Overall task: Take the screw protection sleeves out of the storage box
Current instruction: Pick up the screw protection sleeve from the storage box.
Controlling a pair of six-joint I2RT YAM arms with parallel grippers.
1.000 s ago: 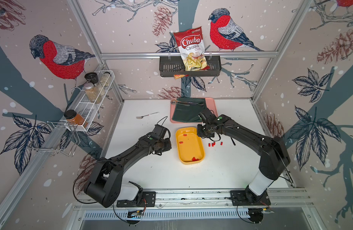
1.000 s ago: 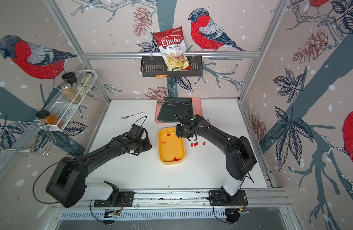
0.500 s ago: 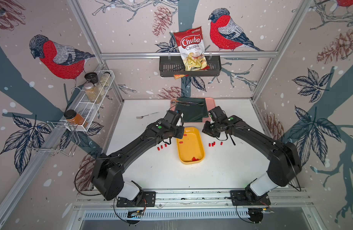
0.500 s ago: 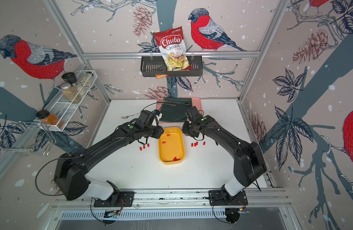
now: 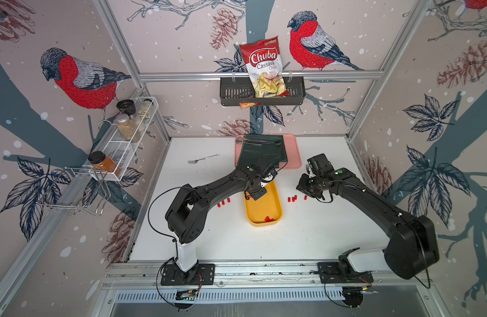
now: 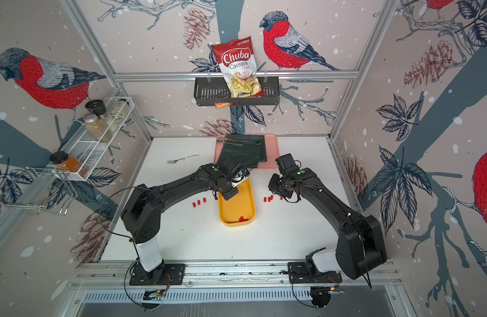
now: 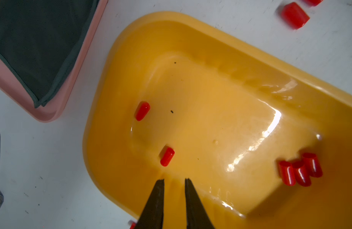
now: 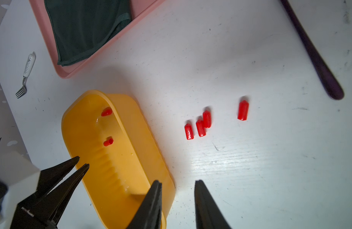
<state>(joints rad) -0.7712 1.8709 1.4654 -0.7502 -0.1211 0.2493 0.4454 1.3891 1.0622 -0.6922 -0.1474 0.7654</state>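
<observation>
Left tool (image 7: 174,179) moved over shallow yellow-orange plastic storage box (image 7: 115,89), barely parted, apparently empty; right tool (image 8: 178,181) parted, empty. Tiny red plastic sleeves (image 7: 167,156) may squirt if pinched off-centre.

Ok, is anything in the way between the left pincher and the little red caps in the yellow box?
No, nothing visible is. The left gripper is over the storage box, open and empty, and the nearest sleeve lies just beyond its tips on bare floor.
</observation>
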